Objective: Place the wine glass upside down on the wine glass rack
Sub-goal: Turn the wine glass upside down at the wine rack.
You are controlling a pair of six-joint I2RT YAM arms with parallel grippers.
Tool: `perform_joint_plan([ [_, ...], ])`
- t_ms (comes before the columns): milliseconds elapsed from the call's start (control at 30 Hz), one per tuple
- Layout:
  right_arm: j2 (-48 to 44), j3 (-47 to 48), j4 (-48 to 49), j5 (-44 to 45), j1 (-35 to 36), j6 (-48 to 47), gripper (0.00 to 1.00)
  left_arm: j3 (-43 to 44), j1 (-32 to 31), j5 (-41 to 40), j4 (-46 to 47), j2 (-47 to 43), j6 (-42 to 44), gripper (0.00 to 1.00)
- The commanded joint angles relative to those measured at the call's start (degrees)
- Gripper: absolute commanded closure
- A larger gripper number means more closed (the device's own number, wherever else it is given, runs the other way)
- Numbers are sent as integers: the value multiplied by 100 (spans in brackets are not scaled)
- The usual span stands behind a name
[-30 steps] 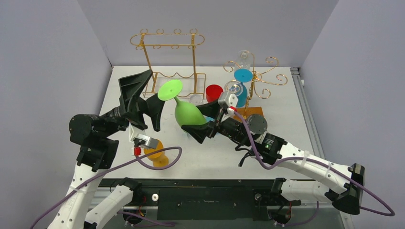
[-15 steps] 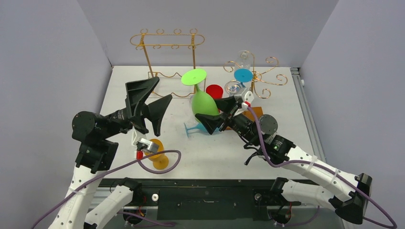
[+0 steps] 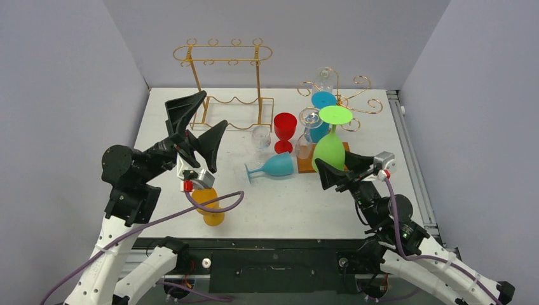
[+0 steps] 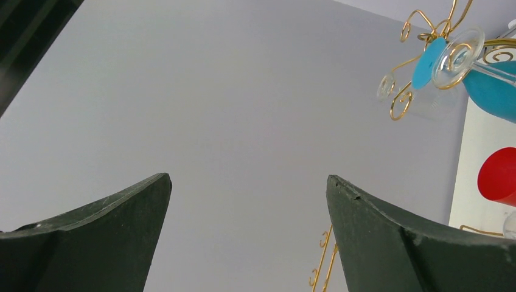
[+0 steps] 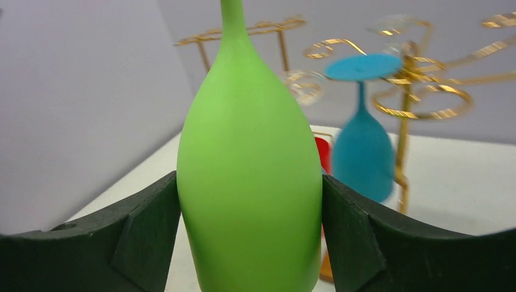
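My right gripper (image 3: pixel 336 167) is shut on the bowl of the green wine glass (image 3: pixel 329 150), which is upside down with its round foot up. In the right wrist view both fingers press the sides of the green wine glass (image 5: pixel 249 176). It hangs just in front of the gold spiral wine glass rack (image 3: pixel 348 101), where a blue glass (image 3: pixel 323 101) and a clear one hang. In the right wrist view this wine glass rack (image 5: pixel 407 103) is blurred behind the bowl. My left gripper (image 3: pixel 197 130) is open and holds nothing, raised over the table's left side and far from the glass.
A tall gold frame rack (image 3: pixel 222 57) stands at the back left. A red glass (image 3: pixel 285 129) and a clear glass (image 3: pixel 261 137) stand mid-table. A teal glass (image 3: pixel 273 166) lies on its side. An orange glass (image 3: pixel 210 204) sits under my left arm.
My right arm has carried the green glass from the table's middle to the right, up to the spiral rack. The left gripper has drawn back slightly and stayed open.
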Motion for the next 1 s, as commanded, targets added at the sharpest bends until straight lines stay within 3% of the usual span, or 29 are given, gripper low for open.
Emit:
perform_joint_plan([
  [0,-655,-608,-416,1567,-182,-8,47,-65,8,-464,445,39,-686,4],
  [200,-1088,-999,-609,2369,-485,-10,45,-205,1,-584,500,41,-997,4],
  [367,-1008,-1175,-448,2389,-868,62,44,-312,1,-657,510,27,-1182,4],
  [800,-39,-1137,363,875,-2478,185,44,-473,1,-808,484,-47,-1281,4],
  [967,486,-1005,660,202,-2676,148,45,-508,1,-837,492,-61,-1289,4],
])
